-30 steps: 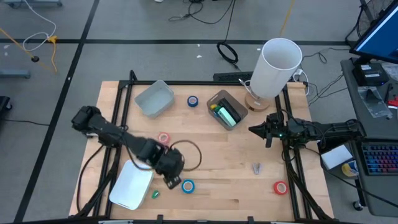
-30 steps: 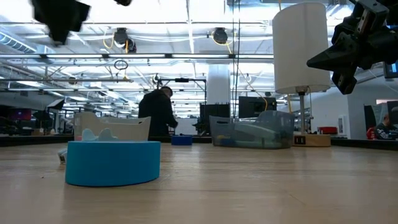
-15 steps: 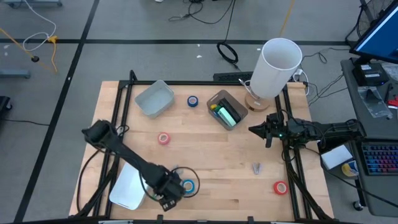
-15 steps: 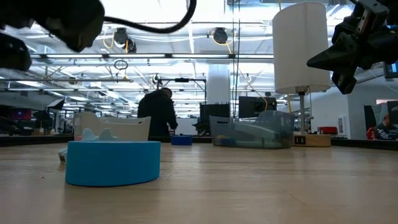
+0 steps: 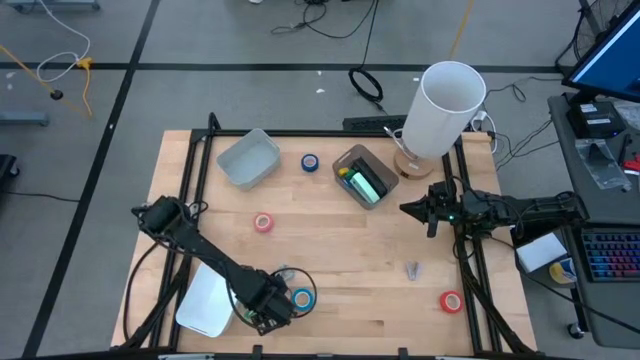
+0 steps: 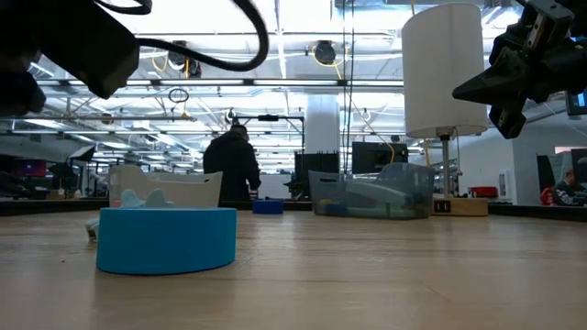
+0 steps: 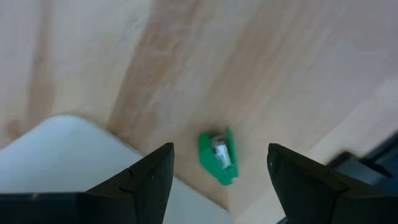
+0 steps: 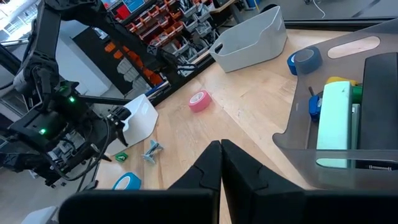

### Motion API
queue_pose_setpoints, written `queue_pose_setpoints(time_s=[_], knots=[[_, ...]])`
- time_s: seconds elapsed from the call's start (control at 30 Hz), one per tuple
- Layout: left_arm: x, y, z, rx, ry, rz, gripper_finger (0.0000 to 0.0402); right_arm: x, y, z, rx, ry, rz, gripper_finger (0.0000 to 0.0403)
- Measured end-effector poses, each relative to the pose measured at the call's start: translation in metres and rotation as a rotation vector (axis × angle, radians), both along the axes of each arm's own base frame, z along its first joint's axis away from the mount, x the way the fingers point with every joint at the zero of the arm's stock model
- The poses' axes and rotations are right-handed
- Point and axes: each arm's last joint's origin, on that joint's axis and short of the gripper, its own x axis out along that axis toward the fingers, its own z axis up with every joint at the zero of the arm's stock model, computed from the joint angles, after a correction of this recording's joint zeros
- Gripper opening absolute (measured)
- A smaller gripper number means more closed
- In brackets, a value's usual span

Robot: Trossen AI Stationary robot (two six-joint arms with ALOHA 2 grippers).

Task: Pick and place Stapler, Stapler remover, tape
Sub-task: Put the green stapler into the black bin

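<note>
My left gripper hangs open near the table's near edge, pointing steeply down. A small green object with a metal part lies on the wood below the gap between its fingers, untouched. A blue tape roll lies just right of the gripper and looms large in the low view. Another blue roll, a pink roll and a red roll lie flat on the table. My right gripper waits shut at the right, held level above the table.
A white tray lies beside my left gripper. A grey bin and a grey tray holding a pale green block stand at the back, with a white cylinder lamp. A small grey thing lies at right.
My left gripper has gone toward the table's near edge and down, tipping to point more steeply at the table. It now hangs over the small green object beside the white tray. The tape rolls have stayed where they were.
</note>
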Motion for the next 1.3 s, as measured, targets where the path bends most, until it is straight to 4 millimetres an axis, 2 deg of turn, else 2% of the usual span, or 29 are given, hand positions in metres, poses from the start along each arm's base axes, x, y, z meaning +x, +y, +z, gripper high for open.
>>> queue_pose_setpoints(time_s=[0.57,0.93,1.3], knots=[[-0.009,-0.004,-0.018,-0.044,0.021,0.046,0.0257,0.000,0.000,0.000,-0.001,0.000,-0.001,0.0004],[-0.008,-0.003,-0.019,-0.026,-0.008,0.040,0.0257,0.000,0.000,0.000,-0.001,-0.001,-0.002,0.0004],[-0.002,0.006,-0.017,-0.060,0.030,0.093,0.0257,0.000,0.000,0.000,-0.002,0.000,-0.006,0.0004]])
